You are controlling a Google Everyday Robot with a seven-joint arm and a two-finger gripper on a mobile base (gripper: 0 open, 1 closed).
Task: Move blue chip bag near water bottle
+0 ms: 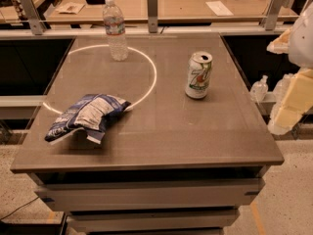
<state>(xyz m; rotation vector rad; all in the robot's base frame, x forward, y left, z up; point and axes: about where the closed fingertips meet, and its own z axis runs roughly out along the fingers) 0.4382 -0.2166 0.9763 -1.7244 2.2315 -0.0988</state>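
The blue chip bag lies crumpled on the front left of the grey table. The water bottle stands upright at the back left of the table, well behind the bag. My gripper hangs at the right edge of the view, beyond the table's right side and far from the bag. It holds nothing that I can see.
A green-and-white soda can stands upright at the middle right of the table. A bright ring of light marks the tabletop between bottle and bag. Small clear pump bottles sit just off the right side. A rail with posts runs behind the table.
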